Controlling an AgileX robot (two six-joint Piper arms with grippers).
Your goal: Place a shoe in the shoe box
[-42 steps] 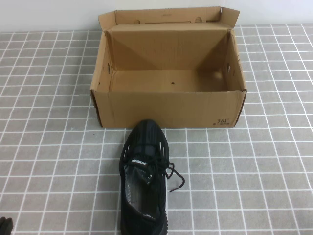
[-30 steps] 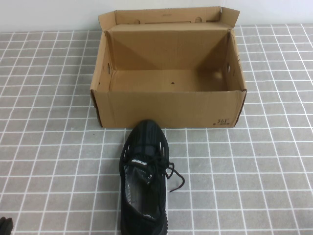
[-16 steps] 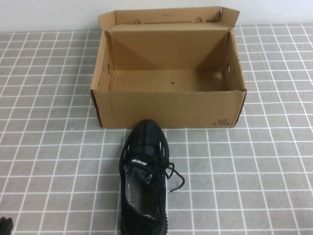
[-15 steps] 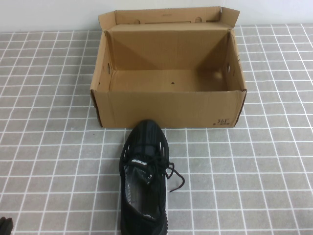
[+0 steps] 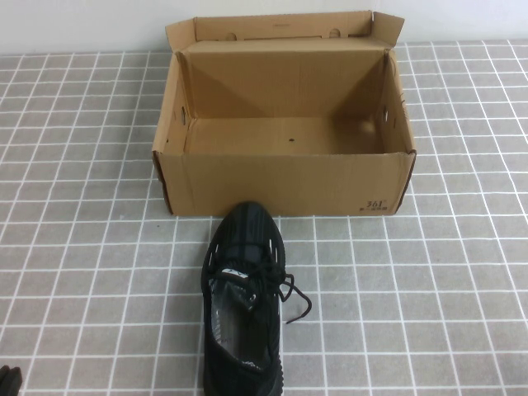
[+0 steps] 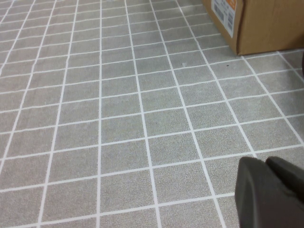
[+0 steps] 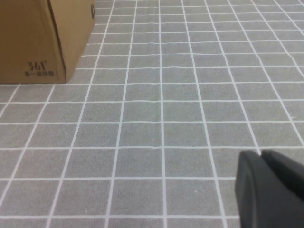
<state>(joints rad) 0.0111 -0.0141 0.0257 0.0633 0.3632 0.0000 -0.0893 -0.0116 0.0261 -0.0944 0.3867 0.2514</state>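
Shoe [image 5: 243,301] before open shoe box [image 5: 285,181]; left gripper [image 6: 268,194], right gripper [image 7: 268,187] closed (wrist views only)

Very little of either arm in view. Left gripper [image 6: 271,195]: two matte black fingers [image 6: 254,192], thick and blocky, with rounded upper corners and smooth faces, pressed side by side with only a thin dark seam between them. Same gripper in the high view [image 5: 8,382]: only a small black tip at about 7 o'clock. Right gripper [image 7: 268,187]: same matte black finish, two chunky fingers [image 7: 251,185] with softly rounded edges, closed together along a narrow seam.
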